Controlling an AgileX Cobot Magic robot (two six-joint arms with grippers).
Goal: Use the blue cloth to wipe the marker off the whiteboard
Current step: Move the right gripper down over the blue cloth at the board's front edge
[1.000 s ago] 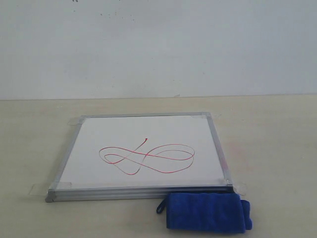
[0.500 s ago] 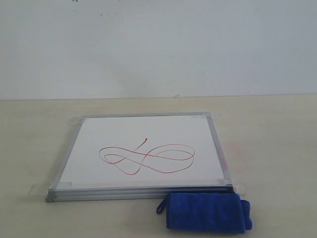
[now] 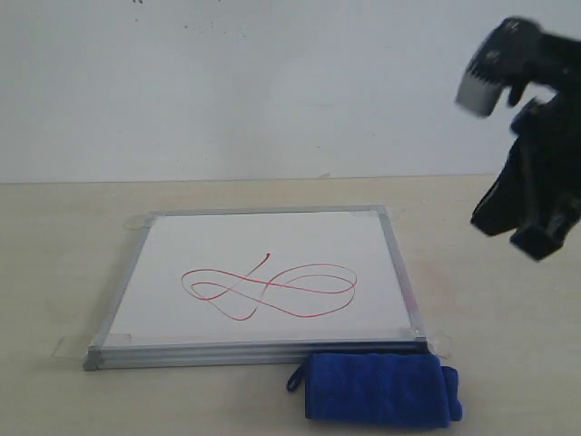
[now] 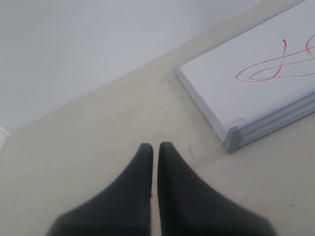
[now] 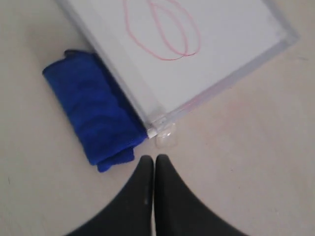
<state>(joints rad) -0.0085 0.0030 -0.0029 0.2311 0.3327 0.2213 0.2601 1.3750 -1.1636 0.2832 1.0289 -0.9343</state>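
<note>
Evidently the first step, fetching the cloth, is not yet done. The blue cloth (image 3: 377, 389) lies nearest, against the whiteboard (image 3: 272, 350) at its five o'clock corner, and the marker (image 3: 268, 291) sits unwiped mid-board. The right gripper (image 5: 150, 160), pinched closed and empty, hangs high at three o'clock; next it must part its fingers and descend. The left gripper (image 4: 153, 146), likewise closed on nothing, waits off nine o'clock.

I found nothing I could read. The whiteboard (image 3: 272, 238) carried only the marker (image 3: 264, 283), a red looping scribble that made no letter or number, and the blue cloth (image 3: 377, 389) showed me no legible label.
</note>
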